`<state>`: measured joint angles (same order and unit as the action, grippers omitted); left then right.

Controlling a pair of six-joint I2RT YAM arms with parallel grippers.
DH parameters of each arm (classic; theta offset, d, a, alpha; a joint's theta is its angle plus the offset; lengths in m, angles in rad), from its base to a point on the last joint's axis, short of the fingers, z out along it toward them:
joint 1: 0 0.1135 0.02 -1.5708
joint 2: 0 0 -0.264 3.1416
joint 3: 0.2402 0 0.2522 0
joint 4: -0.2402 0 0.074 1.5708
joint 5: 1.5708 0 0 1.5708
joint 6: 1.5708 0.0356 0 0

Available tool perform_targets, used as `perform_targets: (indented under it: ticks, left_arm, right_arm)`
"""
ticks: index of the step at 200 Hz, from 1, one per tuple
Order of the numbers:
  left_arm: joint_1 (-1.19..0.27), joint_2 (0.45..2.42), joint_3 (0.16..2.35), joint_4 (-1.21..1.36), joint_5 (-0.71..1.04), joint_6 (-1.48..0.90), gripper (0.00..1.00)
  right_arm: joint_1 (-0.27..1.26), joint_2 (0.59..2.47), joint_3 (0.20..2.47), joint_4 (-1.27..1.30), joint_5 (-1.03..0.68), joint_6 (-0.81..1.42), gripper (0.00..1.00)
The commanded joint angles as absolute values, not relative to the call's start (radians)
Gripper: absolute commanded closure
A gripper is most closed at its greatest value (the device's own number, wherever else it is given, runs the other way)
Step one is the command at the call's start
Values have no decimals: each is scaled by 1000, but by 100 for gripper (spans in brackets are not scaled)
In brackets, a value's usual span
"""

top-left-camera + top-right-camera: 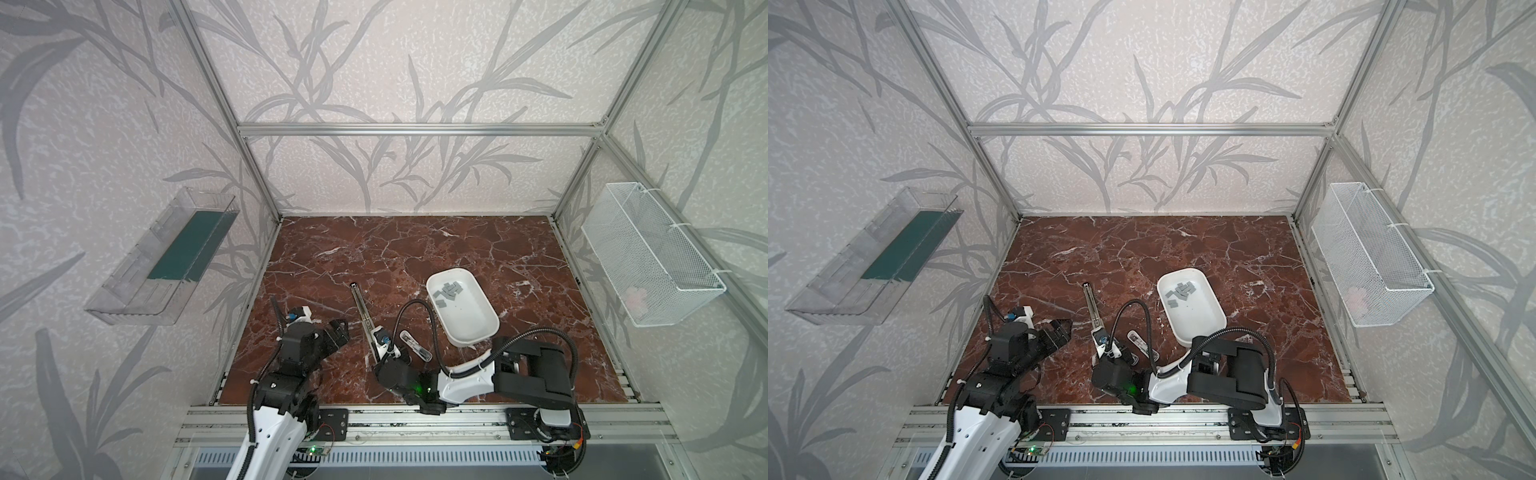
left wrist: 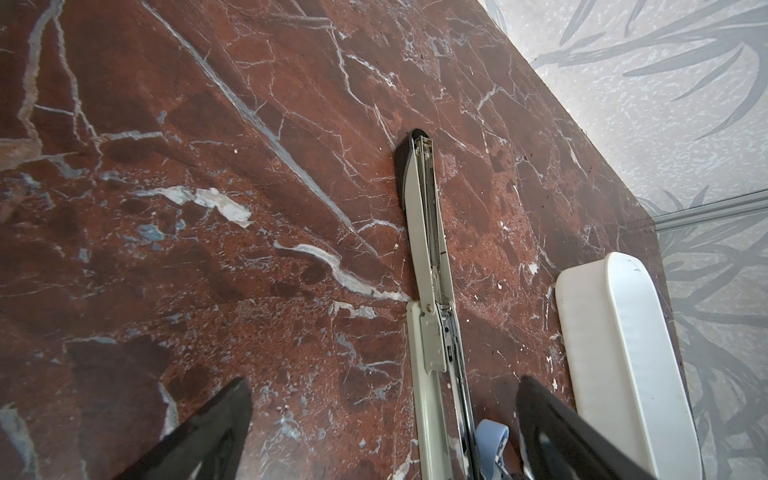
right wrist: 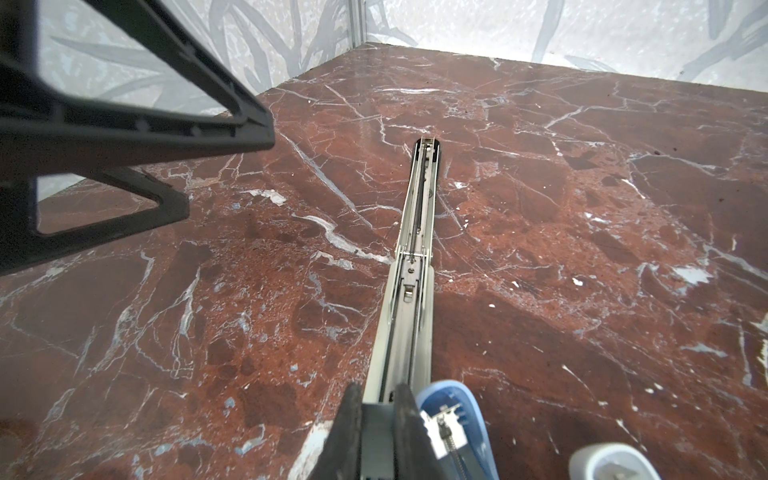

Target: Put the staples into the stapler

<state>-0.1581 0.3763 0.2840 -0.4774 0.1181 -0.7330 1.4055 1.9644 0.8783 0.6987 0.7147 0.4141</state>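
The stapler (image 1: pixel 362 309) lies opened out flat on the marble table, a long thin cream and metal rail with its channel facing up (image 3: pixel 417 216). My right gripper (image 3: pixel 380 390) is shut on its near end, next to a blue-lined cover with a spring (image 3: pixel 451 409). My left gripper (image 2: pixel 384 395) is open and hovers above the table just left of the stapler (image 2: pixel 428 249), not touching it. In both top views the staples (image 1: pixel 446 291) (image 1: pixel 1180 291), several small grey strips, lie loose in the far end of a white tray (image 1: pixel 478 328).
The white tray (image 1: pixel 1202 322) stands right of the stapler, near the right arm. A whitish oblong piece (image 1: pixel 415 347) lies beside the right wrist. A clear bin (image 1: pixel 166 266) hangs on the left wall and a white wire basket (image 1: pixel 652 257) on the right wall.
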Motion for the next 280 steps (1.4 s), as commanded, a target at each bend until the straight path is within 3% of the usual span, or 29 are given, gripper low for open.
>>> perform_targets:
  ticks: [1,280]
  left_arm:
    - [-163,369,295,-476,114,-724,1]
    - [-161,375,296,-475,115,-724,1]
  right_arm:
    - [1400,1987,868,716,741,417,98]
    - [1394,1920,801,842,693,333,100]
